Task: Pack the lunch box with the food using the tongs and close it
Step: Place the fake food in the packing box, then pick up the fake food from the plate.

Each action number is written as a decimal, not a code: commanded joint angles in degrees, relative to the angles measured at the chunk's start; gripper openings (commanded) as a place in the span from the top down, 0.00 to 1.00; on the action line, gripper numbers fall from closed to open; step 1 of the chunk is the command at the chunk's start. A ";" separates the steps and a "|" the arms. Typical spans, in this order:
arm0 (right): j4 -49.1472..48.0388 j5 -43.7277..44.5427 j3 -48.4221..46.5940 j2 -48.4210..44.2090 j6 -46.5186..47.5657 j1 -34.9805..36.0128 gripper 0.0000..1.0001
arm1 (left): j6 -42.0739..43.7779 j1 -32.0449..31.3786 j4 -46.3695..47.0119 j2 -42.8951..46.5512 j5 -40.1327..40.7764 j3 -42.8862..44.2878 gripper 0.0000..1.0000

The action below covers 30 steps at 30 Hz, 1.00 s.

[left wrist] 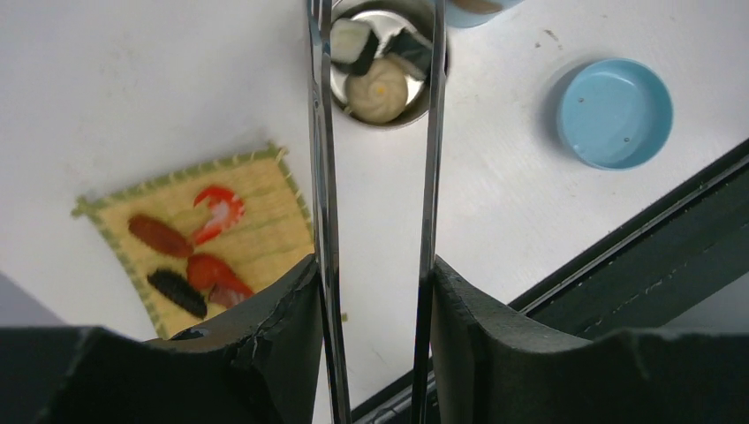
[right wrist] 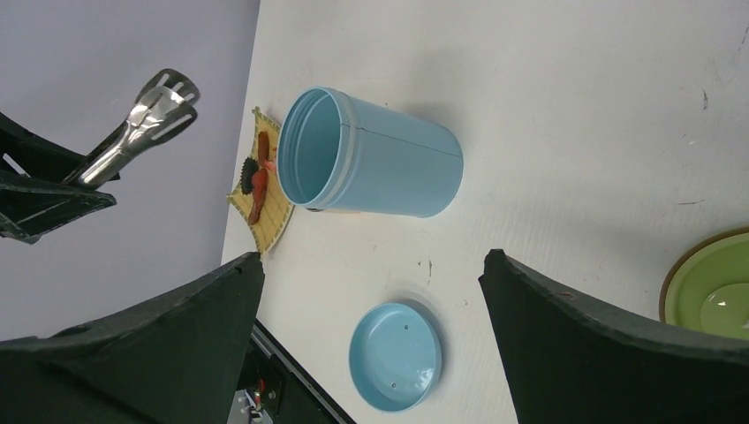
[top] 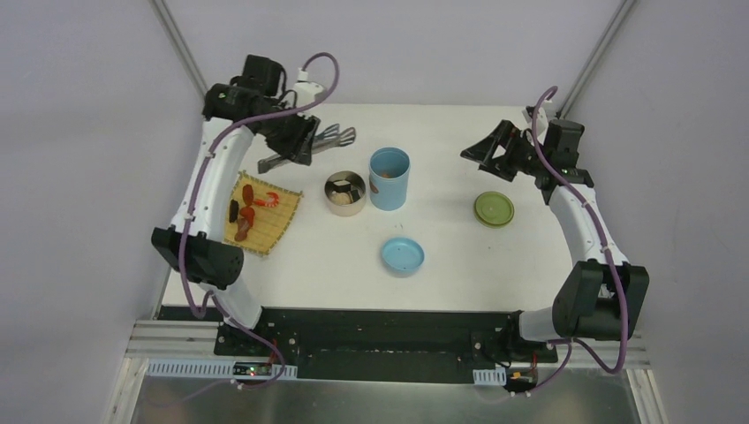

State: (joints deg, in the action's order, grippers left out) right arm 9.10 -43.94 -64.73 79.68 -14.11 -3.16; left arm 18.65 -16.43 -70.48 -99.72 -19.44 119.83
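Note:
My left gripper is shut on the tongs, its fingers pressing the two silver arms, which stand apart. The tongs hang above the table's far left with nothing between their tips. Below them the lunch box's steel bowl holds a white bun and sushi-like blocks. The tall light-blue cylinder stands open beside the bowl. More food, red shrimp and dark pieces, lies on the yellow mat. My right gripper is open and empty, raised at the far right.
The blue lid lies upside down near the table's front middle. The green lid lies at the right, below my right gripper. The black front rail borders the near edge.

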 commanded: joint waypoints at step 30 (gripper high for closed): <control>0.11 -0.20 -3.29 1.77 2.13 2.28 0.02 | 6.82 40.24 6.91 24.50 19.06 -42.05 0.58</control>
State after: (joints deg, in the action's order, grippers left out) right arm 9.50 -43.92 -65.36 81.56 -13.56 -1.23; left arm 22.94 23.68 -67.00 -73.93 -4.75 78.41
